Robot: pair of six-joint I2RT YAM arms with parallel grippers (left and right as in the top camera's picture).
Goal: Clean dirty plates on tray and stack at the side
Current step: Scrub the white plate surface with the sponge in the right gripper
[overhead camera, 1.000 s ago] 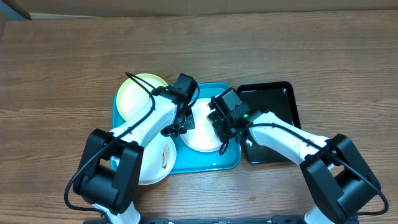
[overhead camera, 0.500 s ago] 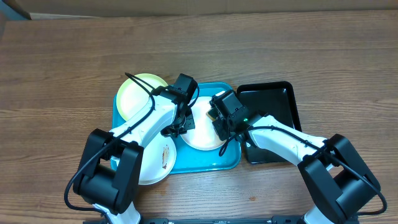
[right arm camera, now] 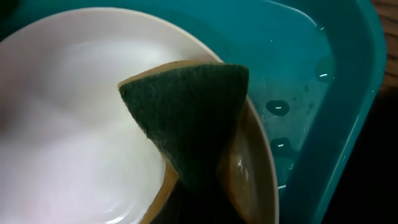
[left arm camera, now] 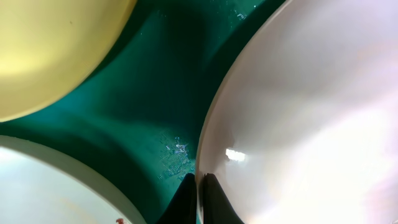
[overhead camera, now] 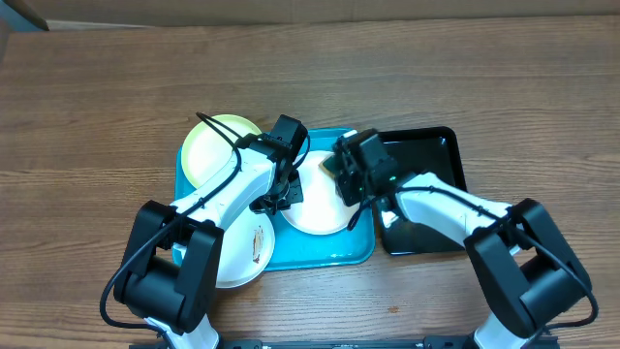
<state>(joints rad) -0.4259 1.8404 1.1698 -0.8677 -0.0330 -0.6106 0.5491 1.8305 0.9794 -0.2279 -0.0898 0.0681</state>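
Task thing now: middle white plate [overhead camera: 312,208], flat in tray [overhead camera: 329,254], centre of overhead frame. L end effector [left arm camera: 199,188] is clamped on its left rim, pinning it. R end effector [overhead camera: 339,174] is closed on a green-faced sponge [right arm camera: 186,124], which sits at the plate's upper-right rim. So most of the plate face lies down-left of the sponge, toward the L arm. Plate's round, no long axis; next stroke prob sweeps that way w/o bumping the L grip. Yellow-green plate [overhead camera: 215,150] upper left & smeared white plate [overhead camera: 242,254] lower left, both nearer L arm
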